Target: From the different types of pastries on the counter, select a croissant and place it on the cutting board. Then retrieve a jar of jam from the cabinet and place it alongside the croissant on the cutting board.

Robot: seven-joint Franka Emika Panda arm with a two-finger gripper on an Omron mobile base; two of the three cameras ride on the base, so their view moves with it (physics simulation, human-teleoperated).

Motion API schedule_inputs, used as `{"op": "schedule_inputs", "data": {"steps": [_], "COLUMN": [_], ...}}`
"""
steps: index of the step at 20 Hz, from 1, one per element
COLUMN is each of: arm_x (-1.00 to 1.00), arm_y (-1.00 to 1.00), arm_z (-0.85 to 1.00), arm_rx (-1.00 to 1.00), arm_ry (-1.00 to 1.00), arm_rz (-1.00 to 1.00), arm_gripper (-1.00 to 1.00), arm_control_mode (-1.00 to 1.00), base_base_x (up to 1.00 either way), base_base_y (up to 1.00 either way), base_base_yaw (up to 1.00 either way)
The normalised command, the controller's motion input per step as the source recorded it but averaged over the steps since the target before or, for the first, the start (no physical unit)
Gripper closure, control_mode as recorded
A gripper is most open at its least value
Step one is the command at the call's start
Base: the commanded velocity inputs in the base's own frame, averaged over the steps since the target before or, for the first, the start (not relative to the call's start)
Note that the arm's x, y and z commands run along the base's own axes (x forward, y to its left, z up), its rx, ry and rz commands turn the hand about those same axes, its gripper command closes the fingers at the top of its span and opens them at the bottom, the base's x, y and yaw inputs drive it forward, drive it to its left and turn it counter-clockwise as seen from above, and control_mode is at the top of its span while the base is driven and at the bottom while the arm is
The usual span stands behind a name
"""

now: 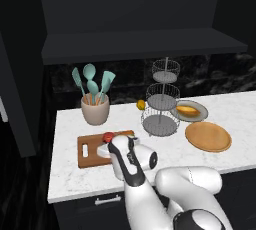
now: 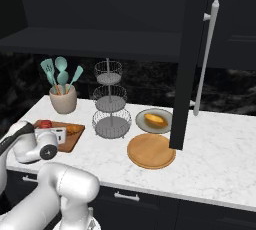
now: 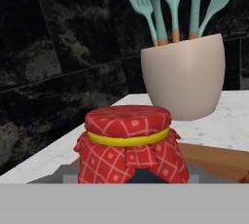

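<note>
jar of jam (image 3: 128, 142) (no readable label) gripped by fingers over cutting board (image 1: 90, 153).

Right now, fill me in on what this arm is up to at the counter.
The arm is at the cutting board with the jar of jam; its end effector is shut on the jar, low over the board. The croissant already lies on the board beside it. The paler pastry sits on a grey plate to the right, past the wire tiered stand, and a utensil cup stands behind the board.
</note>
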Motion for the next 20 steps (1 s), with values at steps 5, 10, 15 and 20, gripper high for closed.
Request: {"op": "schedule_inputs", "data": {"steps": [5,10,15,20], "arm_x": [0.25,0.29,0.2,0.01], "arm_y": [0.09,0.08,0.15,0.08], "arm_z": [-0.24,-0.26,-0.27,-0.28], "arm_rx": [0.0,0.0,0.0,0.0], "arm_ry": [0.0,0.0,0.0,-0.01], "arm_rz": [0.0,0.0,0.0,0.0], "arm_gripper": [1.0,1.0,1.0,-1.0], "arm_control_mode": [-1.0,-1.0,-1.0,-1.0], "base_base_x": [0.0,0.0,0.0,0.0], "base_base_y": [0.0,0.0,0.0,0.0], "base_base_yaw": [0.0,0.0,0.0,0.0]}}
